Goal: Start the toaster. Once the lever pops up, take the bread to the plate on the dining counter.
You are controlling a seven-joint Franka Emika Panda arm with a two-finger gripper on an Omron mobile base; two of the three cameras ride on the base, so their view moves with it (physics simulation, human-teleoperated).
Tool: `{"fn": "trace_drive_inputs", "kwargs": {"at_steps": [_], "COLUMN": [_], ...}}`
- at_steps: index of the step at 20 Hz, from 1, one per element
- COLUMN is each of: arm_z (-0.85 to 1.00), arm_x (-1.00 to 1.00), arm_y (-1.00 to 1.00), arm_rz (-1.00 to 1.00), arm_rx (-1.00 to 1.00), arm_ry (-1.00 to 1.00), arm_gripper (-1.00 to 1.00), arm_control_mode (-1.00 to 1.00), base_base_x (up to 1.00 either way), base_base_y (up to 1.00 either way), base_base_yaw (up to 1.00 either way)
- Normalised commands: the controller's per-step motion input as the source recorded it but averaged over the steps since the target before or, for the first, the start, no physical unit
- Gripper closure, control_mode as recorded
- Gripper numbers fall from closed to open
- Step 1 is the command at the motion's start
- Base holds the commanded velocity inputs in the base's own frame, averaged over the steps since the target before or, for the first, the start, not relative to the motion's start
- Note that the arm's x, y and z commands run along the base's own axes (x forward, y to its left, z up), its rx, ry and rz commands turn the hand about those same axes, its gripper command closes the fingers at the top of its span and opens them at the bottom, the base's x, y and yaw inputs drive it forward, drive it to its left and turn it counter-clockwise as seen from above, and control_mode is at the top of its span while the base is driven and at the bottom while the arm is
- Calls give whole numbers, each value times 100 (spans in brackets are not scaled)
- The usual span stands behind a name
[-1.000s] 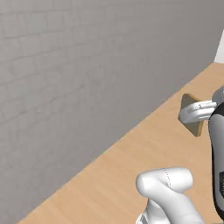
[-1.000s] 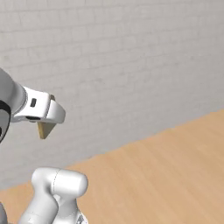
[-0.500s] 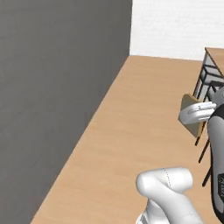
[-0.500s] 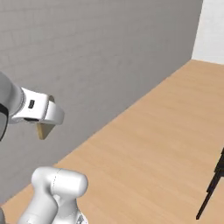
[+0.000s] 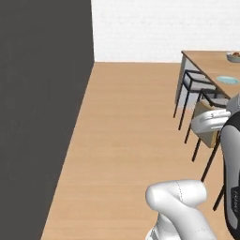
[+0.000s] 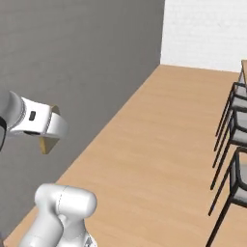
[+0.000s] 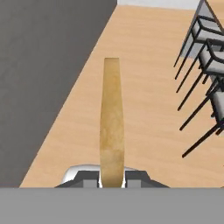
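The gripper [image 7: 112, 178] is closed on the bread [image 7: 111, 127], which is held edge-on, upright, above the wooden floor [image 5: 131, 122]. Dark chairs [image 7: 205, 57] are seen to one side; farther off, the plate [image 5: 228, 80] lies on the dining worktop [image 5: 206, 58].

one slice of bread [image 7: 111, 127], one light-blue plate [image 5: 227, 80], one bowl [image 5: 233, 56] up on one wooden counter [image 5: 206, 61], and three black-legged chairs [image 6: 232, 116] lined up alongside.
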Motion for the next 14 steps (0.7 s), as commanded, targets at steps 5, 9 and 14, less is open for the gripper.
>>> {"fn": "trace_drive_inputs", "kwargs": {"at_steps": [5,9,14], "arm_z": [0,0,0], "arm_x": [0,0,0], "arm_y": [0,0,0], "arm_rz": [0,0,0], "arm_rx": [0,0,0], "arm_ry": [0,0,0], "arm_gripper": [100,100,100], "arm_control_mode": [100,100,100], "base_base_x": [100,100,100], "base_base_y": [56,50,47], "base_base_yaw": [-31,-46,-48]}}
